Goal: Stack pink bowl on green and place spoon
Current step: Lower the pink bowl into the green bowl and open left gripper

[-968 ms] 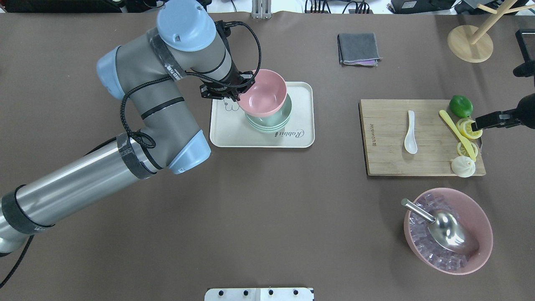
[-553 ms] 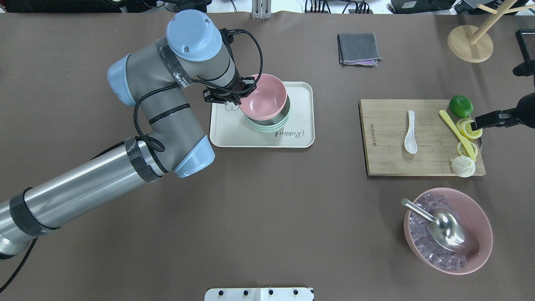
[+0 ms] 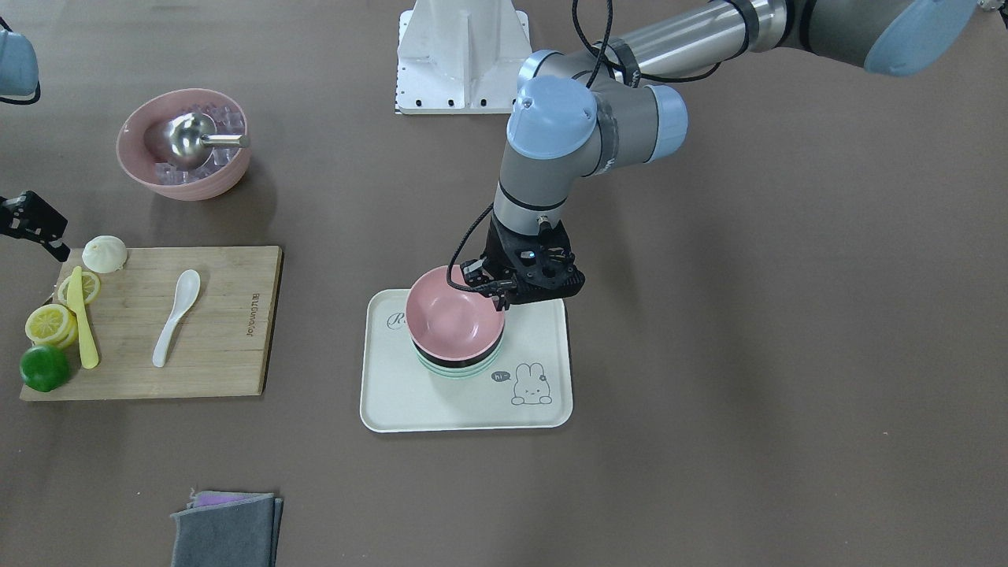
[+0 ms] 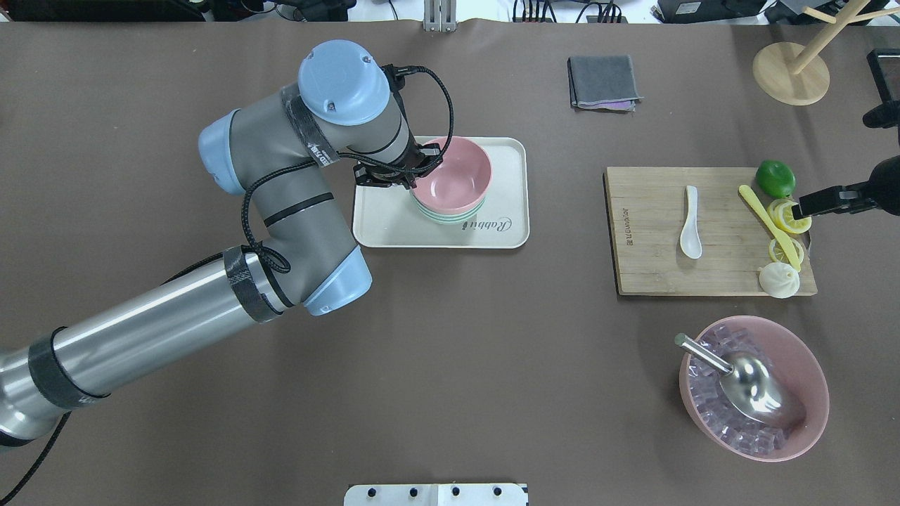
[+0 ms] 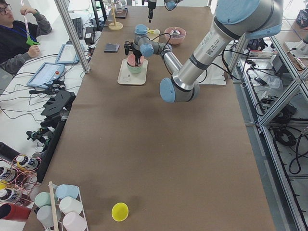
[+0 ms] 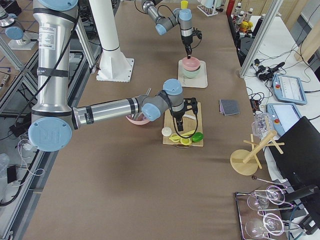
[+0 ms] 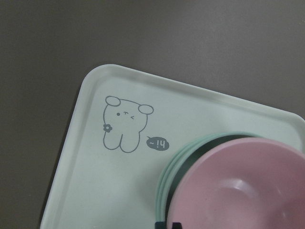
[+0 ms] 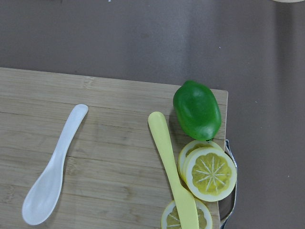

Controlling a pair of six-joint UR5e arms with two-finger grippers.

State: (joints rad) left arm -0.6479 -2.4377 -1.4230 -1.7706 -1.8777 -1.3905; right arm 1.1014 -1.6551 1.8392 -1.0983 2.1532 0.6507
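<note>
The small pink bowl (image 4: 453, 179) is held tilted just above the stack of green bowls (image 4: 450, 215) on the cream tray (image 4: 380, 225). My left gripper (image 4: 416, 176) is shut on the pink bowl's left rim; in the left wrist view its dark fingertips (image 7: 169, 224) pinch the rim of the bowl (image 7: 238, 186). The white spoon (image 4: 690, 225) lies on the wooden cutting board (image 4: 647, 267), bowl end toward me. My right gripper (image 4: 801, 209) hovers over the board's right edge above the lemon slices, open and empty; its wrist view shows the spoon (image 8: 52, 167) to the left.
On the board are a lime (image 4: 775, 178), lemon slices (image 4: 789, 216), a yellow knife (image 4: 766, 221) and a white bun (image 4: 779, 280). A big pink bowl (image 4: 808, 365) of ice with a metal scoop stands front right. A grey cloth (image 4: 603, 82) and wooden stand (image 4: 791, 74) lie at the back.
My left arm has lowered the pink bowl from a tilted hold above the green bowls to one closer to them. The right arm has not moved.
</note>
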